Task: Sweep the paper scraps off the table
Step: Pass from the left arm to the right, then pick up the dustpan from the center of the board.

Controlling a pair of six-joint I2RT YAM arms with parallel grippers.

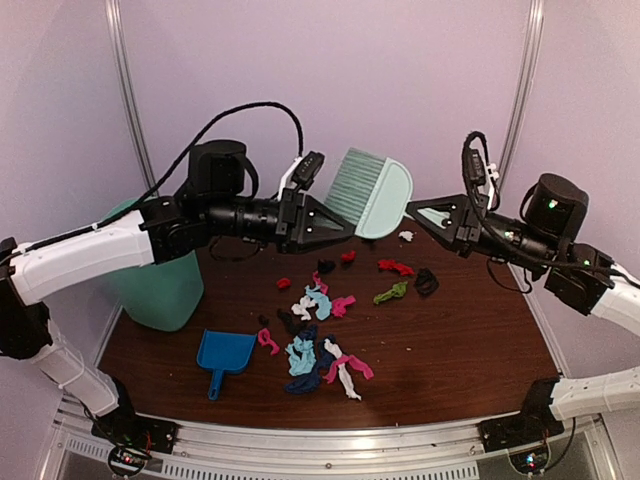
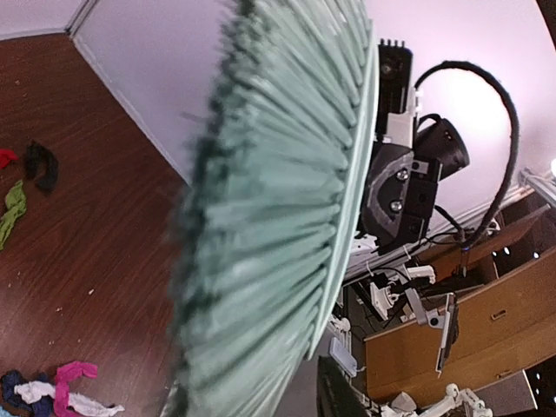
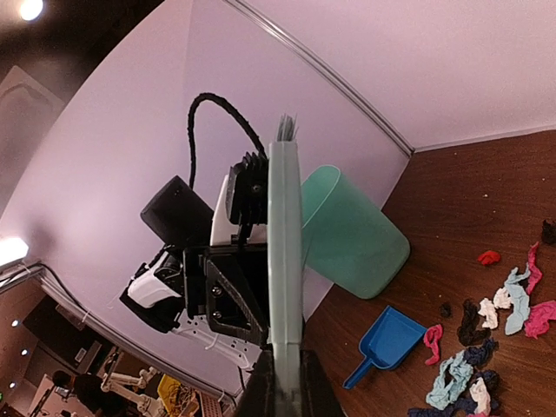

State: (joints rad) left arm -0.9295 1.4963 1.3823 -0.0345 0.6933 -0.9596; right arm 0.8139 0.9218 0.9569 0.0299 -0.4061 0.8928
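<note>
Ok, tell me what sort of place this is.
Probably a robotics lab test cell: two arms bolted to a metal-framed table, plain pale walls closing it in, and workbenches cluttered with cables and robot parts beyond.

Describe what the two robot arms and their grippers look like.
Both arms have white shell links and black cylindrical joints. The left arm carries a thick black sleeved cable; the right arm has thinner black wires and small green lights. The left gripper and right gripper are black, wedge-shaped.

The hand brush [image 2: 278, 217] swamps the left wrist view, bristles blurred, both ends cropped, handle buried in the right hand; the right hand [image 1: 428, 214] shows fingers cut off-frame.
</note>
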